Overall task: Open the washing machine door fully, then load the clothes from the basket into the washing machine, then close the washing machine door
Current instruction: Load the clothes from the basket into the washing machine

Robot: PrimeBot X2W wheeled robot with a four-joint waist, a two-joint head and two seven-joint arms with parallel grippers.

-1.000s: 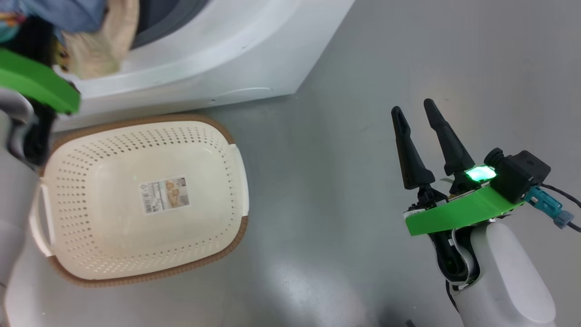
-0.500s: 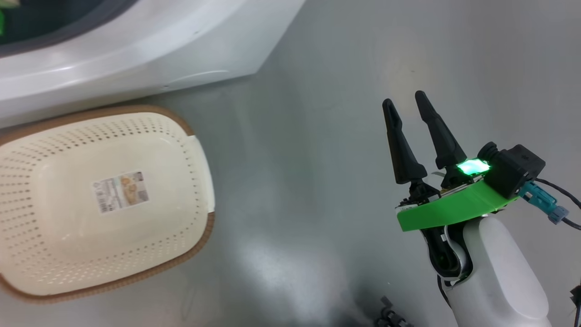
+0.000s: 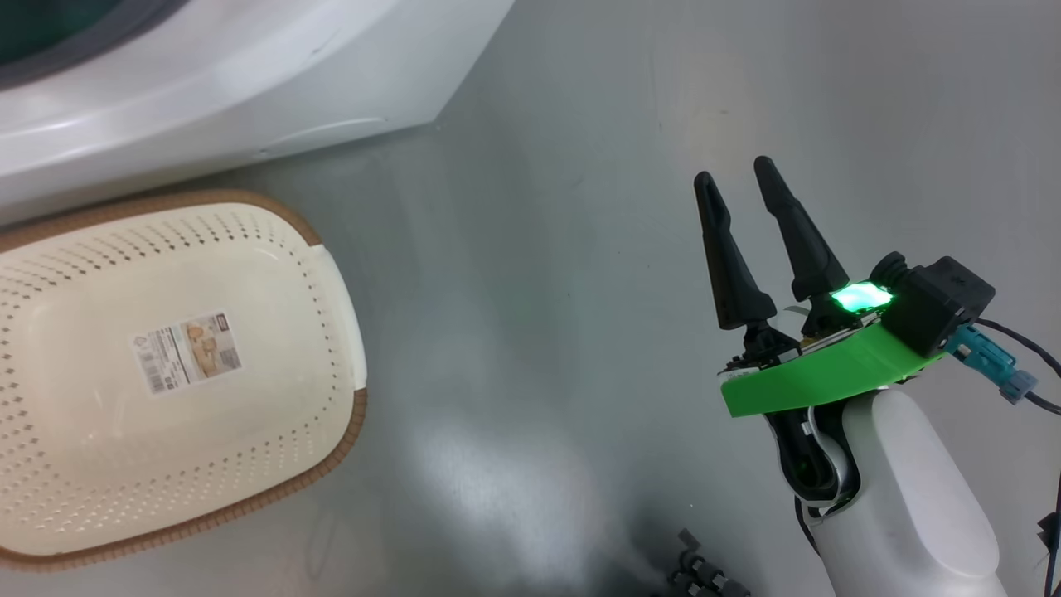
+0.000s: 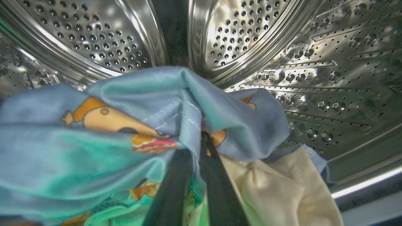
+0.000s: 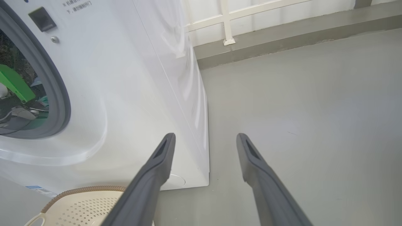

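Gripping the clothes (image 4: pixel 132 94): left gripper (image 4: pixel 196 142) clamped tight on a fold of blue bear-print fabric, deep inside the steel drum (image 4: pixel 314 78) of the washing machine (image 5: pixel 125 94). Cream garment bunched just beside the fingers. Green bracket (image 5: pixel 15 83) of the left arm visible through the door opening. Right gripper (image 3: pixel 733 170) spread wide, holding nothing, over the grey floor (image 3: pixel 539 249), well apart from the basket (image 3: pixel 331 274). Basket on the floor just in front of the machine, bare bottom and label sticker (image 3: pixel 186 352) showing
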